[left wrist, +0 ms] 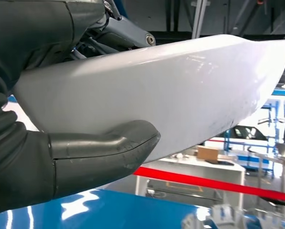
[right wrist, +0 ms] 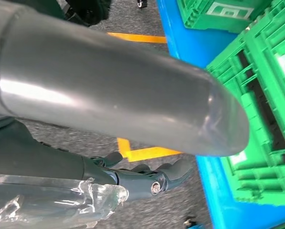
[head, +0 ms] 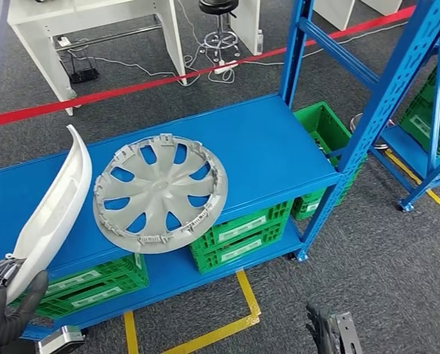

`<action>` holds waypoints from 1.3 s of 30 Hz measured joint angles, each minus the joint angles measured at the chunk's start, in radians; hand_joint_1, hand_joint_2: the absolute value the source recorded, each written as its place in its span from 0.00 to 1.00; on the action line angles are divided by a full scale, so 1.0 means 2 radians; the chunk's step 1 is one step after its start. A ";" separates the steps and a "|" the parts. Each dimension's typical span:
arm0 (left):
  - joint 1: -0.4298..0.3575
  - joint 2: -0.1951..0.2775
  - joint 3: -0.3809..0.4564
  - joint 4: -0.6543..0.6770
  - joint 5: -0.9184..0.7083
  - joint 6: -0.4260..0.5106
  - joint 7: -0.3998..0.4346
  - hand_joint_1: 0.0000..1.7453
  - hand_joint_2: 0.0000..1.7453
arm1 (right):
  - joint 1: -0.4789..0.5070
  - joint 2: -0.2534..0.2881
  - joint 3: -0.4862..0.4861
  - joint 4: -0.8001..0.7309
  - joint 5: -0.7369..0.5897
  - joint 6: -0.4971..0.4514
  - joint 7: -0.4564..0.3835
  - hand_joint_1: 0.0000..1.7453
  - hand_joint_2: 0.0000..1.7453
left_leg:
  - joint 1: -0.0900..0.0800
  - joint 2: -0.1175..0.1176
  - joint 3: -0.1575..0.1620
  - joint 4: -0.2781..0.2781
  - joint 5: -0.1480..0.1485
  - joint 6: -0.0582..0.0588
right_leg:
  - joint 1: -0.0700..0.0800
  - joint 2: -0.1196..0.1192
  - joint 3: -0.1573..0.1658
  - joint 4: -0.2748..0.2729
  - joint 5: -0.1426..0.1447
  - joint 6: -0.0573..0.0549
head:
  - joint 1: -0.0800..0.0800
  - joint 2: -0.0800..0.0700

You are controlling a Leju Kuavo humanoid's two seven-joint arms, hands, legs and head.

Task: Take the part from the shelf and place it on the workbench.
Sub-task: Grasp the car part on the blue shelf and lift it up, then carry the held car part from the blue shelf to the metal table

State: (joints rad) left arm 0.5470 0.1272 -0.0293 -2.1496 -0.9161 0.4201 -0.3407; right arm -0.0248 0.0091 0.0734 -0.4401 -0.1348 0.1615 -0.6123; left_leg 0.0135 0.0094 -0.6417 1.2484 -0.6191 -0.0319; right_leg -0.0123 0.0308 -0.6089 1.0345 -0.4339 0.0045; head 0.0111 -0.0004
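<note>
We see the left hand point(head: 6, 310) gripping the white curved part point(head: 53, 210) at its lower end, the thumb point(left wrist: 101, 152) pressed on one face and the darker fingers wrapped behind the other, so the part stands tilted, lifted off the blue shelf point(head: 262, 147) and leaning over the shelf's left end. Its upper tip rises just left of the grey hubcap point(head: 159, 192), which lies flat on the shelf top, near the part but apart from it. In the left wrist view the white part point(left wrist: 176, 95) runs across the frame with the shelf's blue surface below it. The right hand point(head: 320, 332) hangs low in front of the shelf, over the grey floor and near the yellow floor marking point(head: 245, 299); in the right wrist view its thumb point(right wrist: 133, 100) is stretched out straight and the darker fingers point(right wrist: 162, 179) are loosely extended, holding nothing. Green crates point(head: 242, 232) sit on the shelf's lower level under the hubcap. Behind the shelf a red tape line point(head: 150, 85) crosses the floor in front of a white table point(head: 89, 22) and a black stool point(head: 220, 22).
</note>
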 joint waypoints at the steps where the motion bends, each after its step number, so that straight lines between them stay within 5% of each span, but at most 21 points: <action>1: 0.000 0.000 0.000 0.000 0.001 0.001 0.000 1.00 1.00 | 0.002 0.000 -0.003 0.000 0.002 0.001 0.000 0.00 0.00 | -0.001 -0.001 0.000 0.010 -0.001 0.003 | 0.001 0.005 -0.005 0.000 0.004 0.000 | 0.000 0.000; 3: 0.000 0.000 -0.001 0.000 0.004 0.002 0.000 1.00 1.00 | 0.007 0.001 -0.010 -0.001 0.006 0.003 0.000 0.00 0.00 | -0.005 -0.005 0.027 -0.023 0.022 0.010 | 0.003 0.015 -0.015 0.000 0.013 0.000 | 0.000 0.000; 6: 0.000 0.000 -0.001 -0.001 0.009 0.004 0.000 1.00 1.00 | 0.014 0.003 -0.025 -0.006 0.018 0.007 0.001 0.00 0.00 | -0.008 -0.032 0.085 -0.118 0.046 0.021 | 0.004 0.030 -0.026 0.000 0.028 0.005 | 0.000 0.000; 8: -0.001 0.000 -0.001 -0.001 0.014 0.006 -0.001 1.00 1.00 | 0.020 0.004 -0.036 -0.009 0.028 0.013 0.002 0.00 0.00 | -0.010 -0.036 0.092 -0.137 0.047 0.022 | 0.003 0.039 -0.030 -0.005 0.038 0.011 | 0.000 0.000; 10: -0.002 -0.001 -0.001 -0.001 0.018 0.007 -0.002 1.00 1.00 | 0.029 0.006 -0.049 -0.011 0.035 0.021 0.004 0.00 0.00 | -0.009 -0.026 0.088 -0.140 0.056 0.025 | 0.003 0.037 -0.034 -0.006 0.040 0.017 | 0.000 0.000; 12: -0.002 -0.001 -0.001 -0.001 0.019 0.008 -0.003 1.00 1.00 | 0.036 0.007 -0.059 -0.013 0.038 0.026 0.006 0.00 0.00 | -0.007 -0.015 0.080 -0.144 0.067 0.031 | 0.004 0.014 -0.047 0.020 0.009 0.021 | 0.002 0.000; 14: -0.001 -0.002 -0.001 -0.001 0.020 0.009 -0.003 1.00 1.00 | 0.037 0.009 -0.066 -0.016 0.040 0.028 0.008 0.00 0.00 | -0.007 -0.005 0.069 -0.143 0.076 0.032 | 0.004 -0.007 -0.062 0.083 -0.042 0.025 | 0.004 0.000; 16: 0.000 -0.002 -0.001 -0.001 0.022 0.009 -0.004 1.00 1.00 | 0.038 0.010 -0.072 -0.019 0.044 0.031 0.010 0.00 0.00 | -0.007 0.005 0.056 -0.142 0.086 0.031 | 0.002 -0.012 -0.064 0.134 -0.058 0.029 | 0.004 0.000; 18: -0.001 -0.003 -0.001 -0.001 0.025 0.009 -0.005 1.00 1.00 | 0.040 0.010 -0.077 -0.021 0.052 0.037 0.012 0.00 0.00 | -0.007 0.012 0.044 -0.141 0.096 0.028 | 0.000 -0.013 -0.034 0.123 -0.036 0.031 | 0.004 0.000; 19: -0.001 -0.003 -0.001 -0.001 0.027 0.009 -0.006 1.00 1.00 | 0.040 0.011 -0.080 -0.022 0.058 0.041 0.013 0.00 0.00 | -0.007 0.014 0.040 -0.140 0.100 0.026 | 0.000 -0.014 -0.006 0.091 -0.027 0.031 | 0.004 0.000; 21: -0.002 -0.003 -0.001 -0.001 0.030 0.009 -0.008 1.00 1.00 | 0.041 0.012 -0.086 -0.024 0.072 0.047 0.013 0.00 0.00 | -0.009 0.017 0.032 -0.138 0.107 0.021 | 0.000 -0.017 0.054 0.013 -0.032 0.029 | 0.004 0.000; 22: -0.003 -0.003 -0.001 -0.001 0.033 0.009 -0.009 1.00 1.00 | 0.041 0.013 -0.088 -0.025 0.079 0.048 0.013 0.00 0.00 | -0.010 0.018 0.031 -0.137 0.111 0.018 | 0.001 -0.018 0.070 -0.013 -0.039 0.027 | 0.004 0.000; 24: -0.003 -0.004 -0.001 -0.001 0.038 0.009 -0.010 1.00 1.00 | 0.044 0.014 -0.094 -0.027 0.092 0.050 0.017 0.00 0.00 | -0.009 0.020 0.029 -0.136 0.117 0.013 | 0.002 -0.018 0.072 -0.026 -0.043 0.020 | 0.003 0.000; 26: -0.003 -0.005 -0.002 0.000 0.042 0.009 -0.011 1.00 1.00 | 0.048 0.016 -0.098 -0.028 0.101 0.052 0.021 0.00 0.00 | -0.007 0.015 0.023 -0.128 0.106 0.008 | 0.002 -0.018 0.062 -0.027 -0.035 0.010 | 0.002 0.000; 29: -0.003 -0.005 -0.002 0.000 0.046 0.008 -0.014 1.00 1.00 | 0.050 0.018 -0.105 -0.031 0.114 0.056 0.026 0.00 0.00 | -0.005 0.002 0.002 -0.058 0.033 0.000 | 0.001 -0.018 0.044 -0.027 -0.018 0.000 | 0.001 0.000; 31: -0.004 -0.005 -0.002 0.002 0.049 0.008 -0.016 1.00 1.00 | 0.050 0.019 -0.107 -0.033 0.122 0.060 0.028 0.00 0.00 | -0.005 0.000 -0.004 -0.006 0.010 -0.001 | 0.002 -0.016 0.030 -0.026 -0.005 0.000 | 0.001 0.000; 33: -0.005 -0.005 -0.002 0.003 0.053 0.009 -0.017 1.00 1.00 | 0.051 0.020 -0.109 -0.033 0.129 0.061 0.029 0.00 0.00 | -0.005 -0.001 0.016 -0.012 0.031 -0.001 | 0.001 -0.014 0.015 -0.024 0.005 0.003 | 0.001 0.000; 35: -0.005 -0.005 -0.002 0.003 0.057 0.009 -0.018 1.00 1.00 | 0.052 0.021 -0.111 -0.034 0.135 0.060 0.029 0.00 0.00 | -0.003 -0.003 0.062 -0.075 0.054 -0.002 | 0.001 -0.013 0.005 -0.021 0.013 0.008 | 0.001 0.000; 37: -0.006 -0.006 -0.001 0.003 0.060 0.009 -0.018 1.00 1.00 | 0.051 0.021 -0.112 -0.037 0.144 0.052 0.028 0.00 0.00 | -0.002 -0.008 0.097 -0.133 0.054 0.002 | 0.002 -0.011 -0.003 -0.018 0.021 0.014 | 0.001 0.000; 39: -0.006 -0.007 0.000 0.003 0.061 0.009 -0.019 1.00 1.00 | 0.051 0.022 -0.114 -0.040 0.154 0.038 0.027 0.00 0.00 | -0.004 -0.010 0.100 -0.148 0.051 0.009 | 0.002 -0.010 -0.008 -0.018 0.030 0.019 | 0.001 0.000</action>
State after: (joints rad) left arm 0.5340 0.1126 -0.0283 -2.1427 -0.7932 0.4377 -0.3789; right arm 0.0780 0.0525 -0.1540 -0.5204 0.1726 0.2379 -0.5577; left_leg 0.0053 -0.0105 -0.4413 0.9523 -0.5176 -0.0132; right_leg -0.0078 0.0111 -0.6241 0.9988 -0.3733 0.0425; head 0.0140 -0.0001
